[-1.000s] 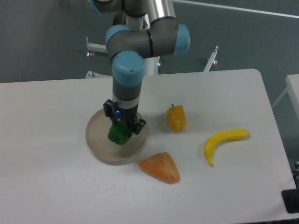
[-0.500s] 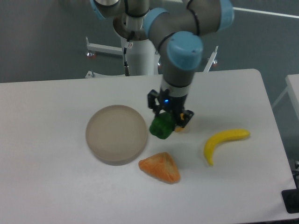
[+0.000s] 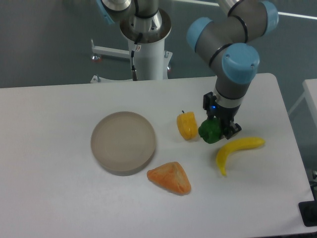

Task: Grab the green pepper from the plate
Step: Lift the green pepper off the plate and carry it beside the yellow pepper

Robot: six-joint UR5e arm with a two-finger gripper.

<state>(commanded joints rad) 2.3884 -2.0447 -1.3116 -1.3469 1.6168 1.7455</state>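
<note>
My arm [image 3: 233, 29]: grey cylindrical links, light-blue caps on joints. Base column [image 3: 147, 44] silver-white, thin dark cable running down its front. Wrist section dark grey with pale band. My claw [image 3: 219, 124] was black, small blue light glowing on its housing.

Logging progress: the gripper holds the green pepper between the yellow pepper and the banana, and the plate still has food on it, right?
Not quite: in the camera view the plate is bare. The gripper does hold the green pepper between the yellow pepper and the banana.
</note>
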